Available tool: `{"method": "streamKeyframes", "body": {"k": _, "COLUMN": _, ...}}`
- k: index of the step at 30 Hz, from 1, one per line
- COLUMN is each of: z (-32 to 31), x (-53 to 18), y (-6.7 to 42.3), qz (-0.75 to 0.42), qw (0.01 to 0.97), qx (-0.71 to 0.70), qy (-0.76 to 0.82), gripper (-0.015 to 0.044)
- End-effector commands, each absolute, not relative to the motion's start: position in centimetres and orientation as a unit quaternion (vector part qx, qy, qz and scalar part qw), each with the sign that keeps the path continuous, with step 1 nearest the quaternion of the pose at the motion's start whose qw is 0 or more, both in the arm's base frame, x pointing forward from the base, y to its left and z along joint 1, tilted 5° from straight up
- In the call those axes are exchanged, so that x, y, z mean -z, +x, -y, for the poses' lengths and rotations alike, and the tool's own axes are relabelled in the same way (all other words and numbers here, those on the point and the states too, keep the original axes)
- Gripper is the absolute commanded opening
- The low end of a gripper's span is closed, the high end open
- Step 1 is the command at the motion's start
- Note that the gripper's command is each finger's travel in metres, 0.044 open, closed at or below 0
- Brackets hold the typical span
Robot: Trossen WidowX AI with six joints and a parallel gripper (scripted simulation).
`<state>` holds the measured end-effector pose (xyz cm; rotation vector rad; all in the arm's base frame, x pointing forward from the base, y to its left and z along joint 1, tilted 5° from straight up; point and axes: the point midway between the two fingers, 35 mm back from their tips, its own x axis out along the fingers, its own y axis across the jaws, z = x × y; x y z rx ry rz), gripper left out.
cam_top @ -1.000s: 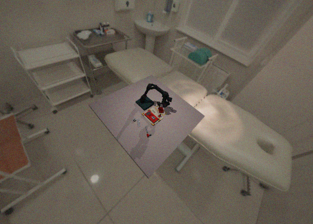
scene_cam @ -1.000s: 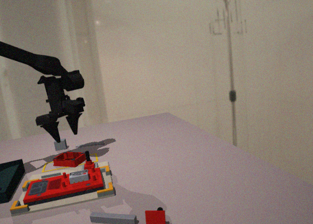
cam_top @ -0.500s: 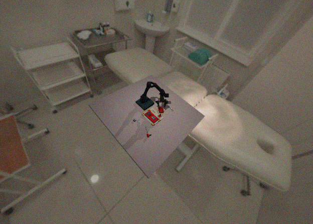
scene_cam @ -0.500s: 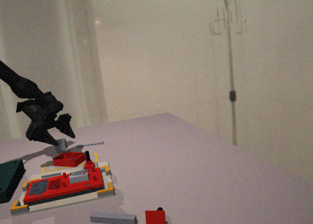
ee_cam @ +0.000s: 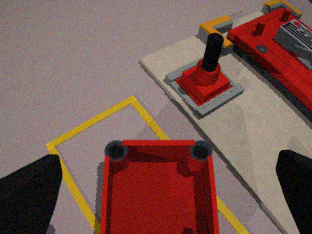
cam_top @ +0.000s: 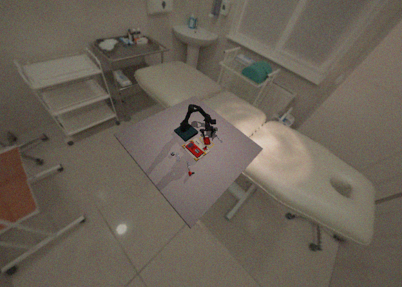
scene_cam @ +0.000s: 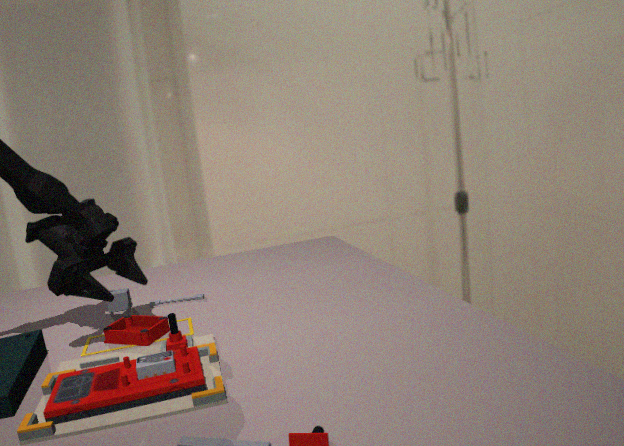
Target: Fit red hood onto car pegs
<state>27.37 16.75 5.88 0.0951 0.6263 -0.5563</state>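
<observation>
The red hood [cam_top: 207, 140] [scene_cam: 136, 329] [ee_cam: 159, 208] lies on the table inside a yellow outlined rectangle [scene_cam: 86, 344] [ee_cam: 94, 123], with dark holes showing in its corners. My gripper [cam_top: 207, 135] [scene_cam: 126, 289] [ee_cam: 172, 165] is open and empty. It hangs tilted a little above the hood, with one finger on each side of it and neither touching it. The red chassis [cam_top: 194, 148] [scene_cam: 126, 381] [ee_cam: 280, 48] sits in the cream jig [scene_cam: 151, 416] [ee_cam: 167, 61], which has yellow corner brackets. The grey engine block [scene_cam: 156, 364] is on the chassis deck, with short red pegs around it.
A red lever with a black knob [scene_cam: 173, 330] [ee_cam: 208, 77] stands on the jig's corner close to the hood. A grey block [scene_cam: 119, 300] and a thin bit [scene_cam: 180, 299] lie behind the hood. The arm's dark green base [scene_cam: 17, 365] is on the left, and a red block [scene_cam: 308, 437] is at the front.
</observation>
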Motion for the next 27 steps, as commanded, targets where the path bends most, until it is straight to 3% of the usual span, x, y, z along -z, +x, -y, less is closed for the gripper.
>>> {"method": "streamKeyframes", "body": {"k": 1, "z": -16.7, "x": -5.7, "y": 27.4, "qz": -0.300, "qw": 0.913, "qx": 0.271, "qy": 0.047, "gripper": 0.0440}}
{"method": "streamKeyframes", "body": {"k": 27, "z": -16.8, "x": -4.2, "y": 27.4, "qz": -0.299, "qw": 0.914, "qx": 0.271, "qy": 0.050, "gripper": 0.0440}}
